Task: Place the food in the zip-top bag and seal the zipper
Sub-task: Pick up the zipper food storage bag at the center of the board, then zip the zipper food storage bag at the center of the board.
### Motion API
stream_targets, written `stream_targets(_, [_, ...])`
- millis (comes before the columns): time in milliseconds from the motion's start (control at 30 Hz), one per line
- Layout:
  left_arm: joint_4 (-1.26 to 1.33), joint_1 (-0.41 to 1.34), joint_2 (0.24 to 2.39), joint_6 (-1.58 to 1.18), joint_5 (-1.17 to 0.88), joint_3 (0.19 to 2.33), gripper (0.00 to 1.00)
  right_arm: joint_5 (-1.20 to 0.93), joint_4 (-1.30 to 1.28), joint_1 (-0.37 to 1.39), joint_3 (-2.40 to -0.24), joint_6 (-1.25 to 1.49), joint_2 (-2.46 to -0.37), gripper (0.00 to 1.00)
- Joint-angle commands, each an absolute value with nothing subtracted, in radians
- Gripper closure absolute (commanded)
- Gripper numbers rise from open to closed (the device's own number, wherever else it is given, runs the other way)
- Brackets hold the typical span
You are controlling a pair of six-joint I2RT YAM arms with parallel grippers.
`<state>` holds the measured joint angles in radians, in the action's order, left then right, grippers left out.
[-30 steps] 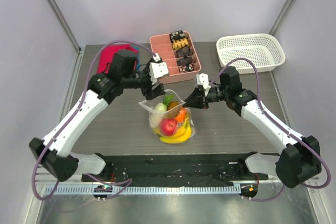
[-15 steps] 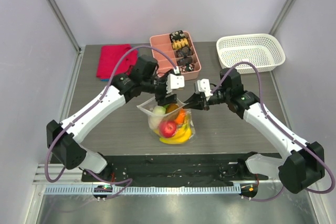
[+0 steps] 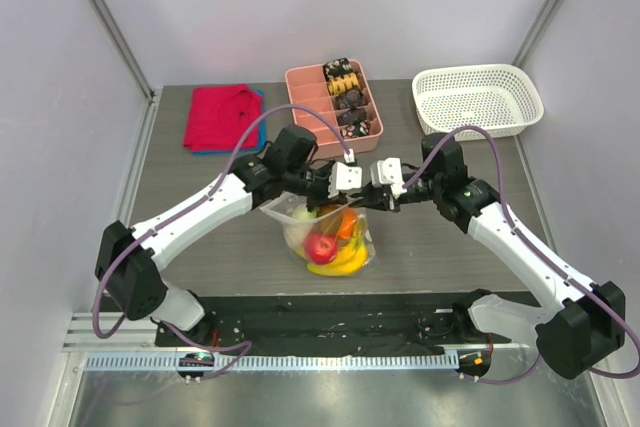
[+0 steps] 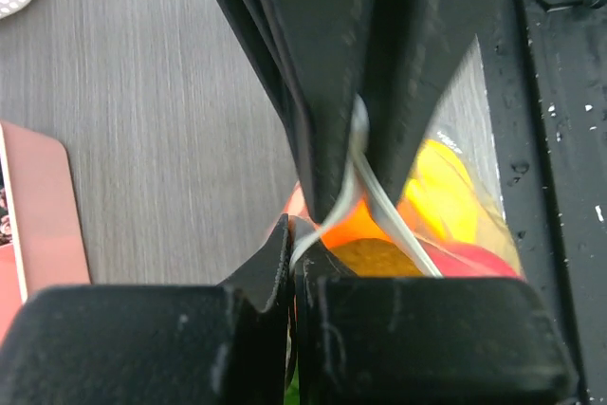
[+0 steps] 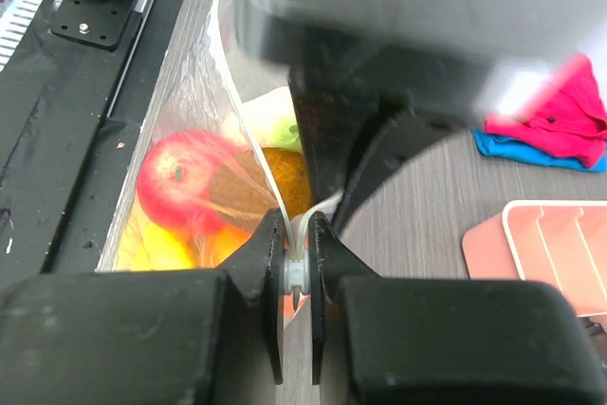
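The clear zip-top bag (image 3: 310,219) stands mid-table, full of food: a red apple (image 3: 321,244), yellow bananas (image 3: 338,263) and an orange piece. Both grippers meet at its mouth. My left gripper (image 3: 347,197) is shut on the pale zipper (image 4: 402,233), its jaws (image 4: 292,253) pressed flat on the strip. My right gripper (image 3: 364,197) is shut on the zipper's end (image 5: 268,174), a small white piece pinched between its jaws (image 5: 296,234). Through the bag wall the right wrist view shows the apple (image 5: 180,173) and a brownish orange (image 5: 285,173).
A pink divided tray (image 3: 297,82) of dark snacks sits behind the bag. At the back right stands a white mesh basket (image 3: 478,97), and a red cloth (image 3: 220,117) lies at the back left. A black mat (image 3: 330,312) runs along the near edge.
My left arm has swung right from beside the pink tray to the bag's mouth and shut on the zipper beside the right gripper. The right gripper has kept its hold.
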<state>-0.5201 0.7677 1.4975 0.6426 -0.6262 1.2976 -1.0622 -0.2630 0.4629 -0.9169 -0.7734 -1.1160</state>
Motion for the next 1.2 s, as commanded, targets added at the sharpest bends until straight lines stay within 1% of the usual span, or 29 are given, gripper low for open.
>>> stream_targets(0, [-0.418, 0.767, 1.387, 0.589, -0.653, 1.243, 1.0, -1.055, -0.21, 0.468, -0.907, -0.795, -1.054, 0.95])
stream_targets(33, [-0.407, 0.767, 1.37, 0.578, -0.657, 1.223, 1.0, -1.046, -0.207, 0.469, -0.902, -0.775, -1.049, 0.69])
stream_targets(100, [-0.387, 0.77, 1.326, 0.575, -0.666, 1.204, 1.0, -1.002, -0.192, 0.468, -0.884, -0.683, -1.031, 0.27])
stream_targets(133, [-0.382, 0.772, 1.318, 0.577, -0.672, 1.197, 1.0, -0.98, -0.148, 0.469, -0.871, -0.642, -1.022, 0.01])
stream_targets(200, [-0.382, 0.776, 1.299, 0.589, -0.675, 1.186, 1.0, -0.934, -0.117, 0.465, -0.832, -0.542, -0.994, 0.0])
stream_targets(333, [-0.385, 0.782, 1.295, 0.592, -0.678, 1.184, 1.0, -0.946, -0.1, 0.443, -0.769, -0.493, -0.951, 0.0])
stream_targets(400, [-0.385, 0.782, 1.295, 0.591, -0.673, 1.186, 1.0, -0.974, -0.08, 0.437, -0.743, -0.46, -0.943, 0.04])
stream_targets(433, [-0.387, 0.784, 1.299, 0.591, -0.67, 1.19, 1.0, -0.992, -0.024, 0.437, -0.733, -0.406, -0.94, 0.11])
stream_targets(467, [-0.394, 0.784, 1.304, 0.591, -0.663, 1.193, 1.0, -0.999, 0.032, 0.437, -0.703, -0.358, -0.94, 0.15])
stream_targets(500, [-0.396, 0.782, 1.304, 0.591, -0.661, 1.201, 1.0, -1.002, 0.093, 0.436, -0.683, -0.307, -0.936, 0.21])
stream_targets(533, [-0.4, 0.782, 1.308, 0.591, -0.661, 1.204, 1.0, -1.0, 0.235, 0.437, -0.66, -0.197, -0.934, 0.22])
stream_targets(567, [-0.402, 0.782, 1.307, 0.591, -0.666, 1.204, 1.0, -0.999, 0.305, 0.437, -0.62, -0.154, -0.934, 0.23])
stream_targets(633, [-0.402, 0.784, 1.305, 0.588, -0.669, 1.207, 1.0, -0.993, 0.429, 0.437, -0.598, -0.083, -0.956, 0.31])
stream_targets(700, [-0.405, 0.784, 1.31, 0.586, -0.664, 1.209, 1.0, -1.0, 0.449, 0.439, -0.607, -0.063, -0.983, 0.35])
stream_targets(867, [-0.417, 0.782, 1.321, 0.583, -0.664, 1.216, 1.0, -0.996, 0.583, 0.46, -0.614, 0.04, -1.022, 0.42])
stream_targets(933, [-0.419, 0.782, 1.324, 0.584, -0.663, 1.216, 1.0, -0.994, 0.586, 0.469, -0.62, 0.04, -1.023, 0.48])
stream_targets(967, [-0.419, 0.782, 1.324, 0.583, -0.661, 1.218, 1.0, -0.996, 0.584, 0.475, -0.62, 0.031, -1.023, 0.52])
stream_targets(1000, [-0.422, 0.784, 1.322, 0.584, -0.66, 1.218, 1.0, -0.994, 0.586, 0.479, -0.62, 0.029, -1.023, 0.65])
stream_targets(1100, [-0.423, 0.782, 1.319, 0.586, -0.657, 1.215, 1.0, -0.989, 0.563, 0.477, -0.614, 0.008, -1.014, 0.99])
stream_targets(1167, [-0.423, 0.784, 1.315, 0.584, -0.649, 1.209, 1.0, -0.992, 0.542, 0.479, -0.614, -0.005, -1.006, 0.99])
